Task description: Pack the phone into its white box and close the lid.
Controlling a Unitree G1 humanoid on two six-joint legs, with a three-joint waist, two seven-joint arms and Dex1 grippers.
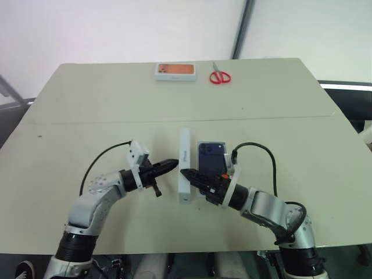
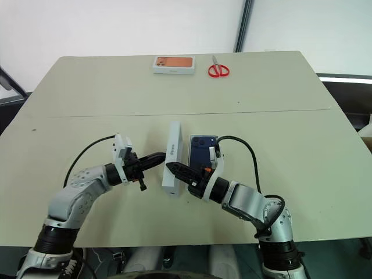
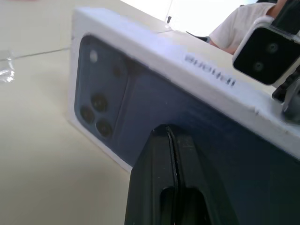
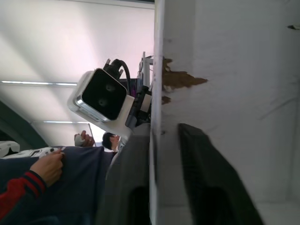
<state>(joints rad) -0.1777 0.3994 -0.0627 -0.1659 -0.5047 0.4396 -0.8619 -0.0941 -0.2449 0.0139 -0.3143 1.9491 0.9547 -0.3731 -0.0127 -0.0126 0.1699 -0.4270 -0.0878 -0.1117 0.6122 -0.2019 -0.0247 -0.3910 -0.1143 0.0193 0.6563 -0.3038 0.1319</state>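
Pale beige table [image 1: 87, 99], made of two boards meeting at a straight seam across the middle. Behind it a plain white wall [image 1: 116, 29] (evenly lit), with a dark slanted pole [image 1: 241, 29]. Dark floor [image 1: 11, 119] at the left edge.

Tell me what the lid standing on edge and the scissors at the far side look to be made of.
The lid: looks like matte white cardboard, with torn brown patches on its wall in the right wrist view and a glossy dark phone picture printed on its face. The scissors: red handles, probably plastic; blades likely metal, too small to confirm.
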